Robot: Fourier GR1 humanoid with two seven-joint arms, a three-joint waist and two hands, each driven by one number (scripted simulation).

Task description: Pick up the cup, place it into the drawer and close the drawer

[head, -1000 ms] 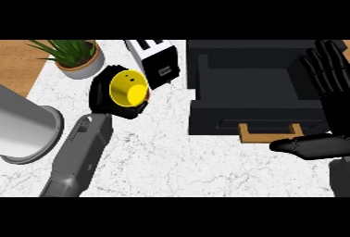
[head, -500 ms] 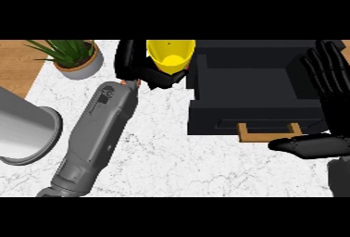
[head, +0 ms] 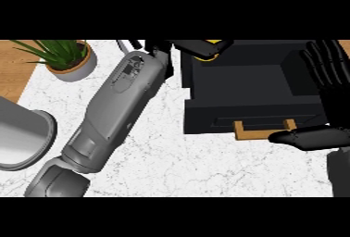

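Observation:
The yellow cup (head: 210, 48) shows only as a small patch at the far edge of the open black drawer (head: 253, 122), mostly hidden inside my left hand (head: 195, 46), whose fingers are curled round it. My grey left forearm stretches diagonally from the lower left up to the drawer's back left corner. The drawer has a wooden handle (head: 265, 129) on its front. My right hand (head: 327, 92) rests open at the right edge, fingers up beside the drawer's right wall, thumb lying near the handle.
A potted plant (head: 65, 58) stands at the back left. A large grey metal cylinder (head: 21, 139) stands at the left edge. A wooden surface borders the white marble counter (head: 205, 166) on the left.
My left hand has carried the yellow cup up and to the right, from the counter beside the plant to over the drawer's back left corner. The right hand has stayed still.

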